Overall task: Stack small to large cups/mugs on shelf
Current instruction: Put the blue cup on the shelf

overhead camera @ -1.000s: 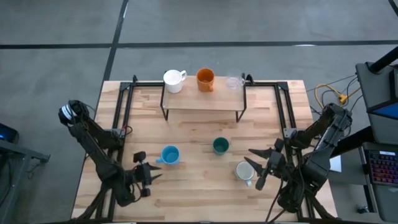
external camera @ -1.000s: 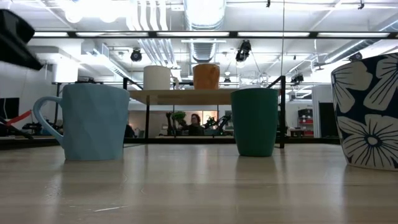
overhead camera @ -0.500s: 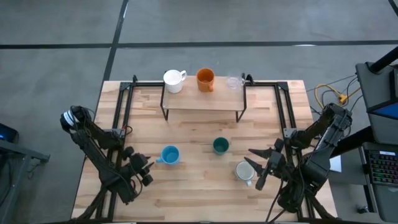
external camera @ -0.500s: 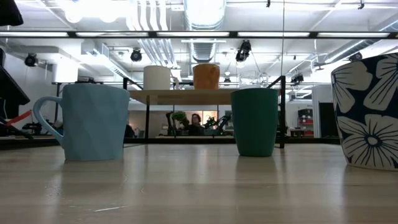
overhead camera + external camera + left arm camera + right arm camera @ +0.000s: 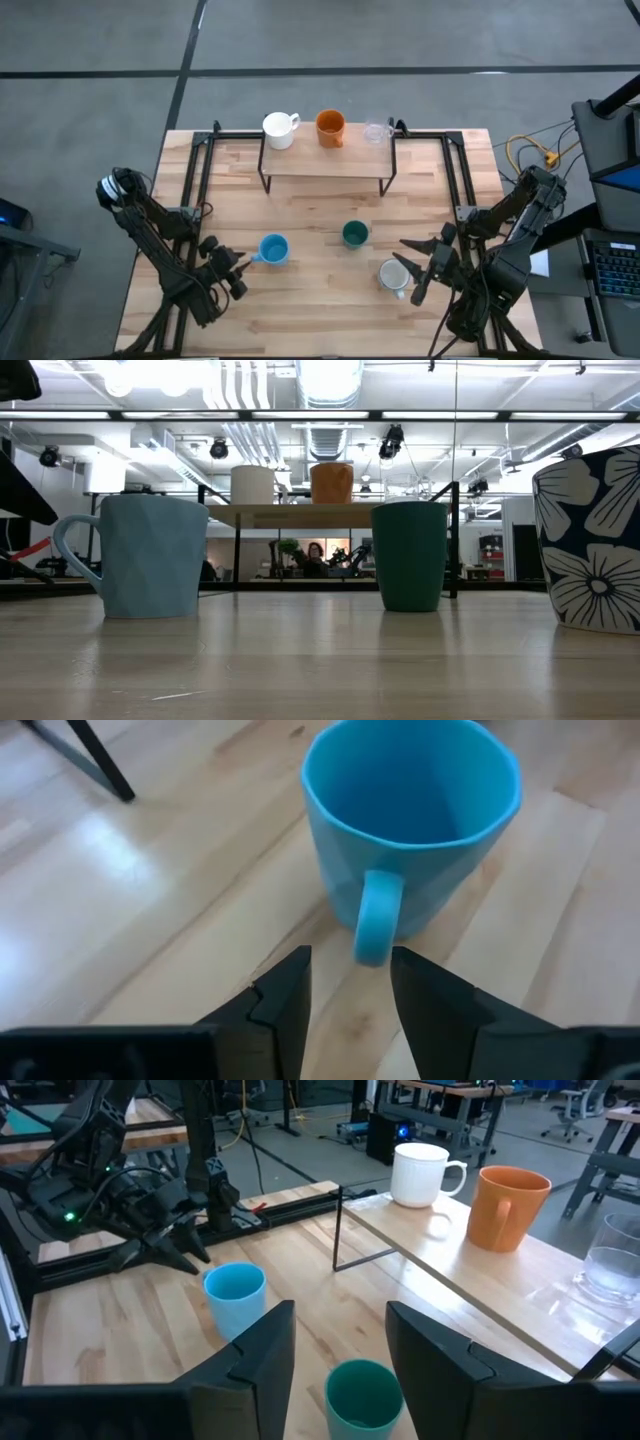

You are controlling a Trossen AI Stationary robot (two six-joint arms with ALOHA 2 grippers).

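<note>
White mug [image 5: 279,129], orange mug [image 5: 330,127], clear glass [image 5: 375,132]: upper centre, on light-wood shelf [image 5: 325,160]. Light blue mug [image 5: 273,249], centre left. Dark teal-green cup [image 5: 354,234], centre. Greyish-white mug [image 5: 590,538], dark-blue flower pattern, right edge.

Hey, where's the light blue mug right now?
In the high view the light blue mug stands on the tabletop in front of the shelf, left of the dark teal-green cup, with the left gripper at its handle.

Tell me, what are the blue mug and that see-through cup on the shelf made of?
The light blue mug looks like glazed ceramic: opaque, thick-walled, with a soft sheen. The clear glass seems to be glass, since the shelf shows through it, though clear plastic can't be ruled out.
</note>
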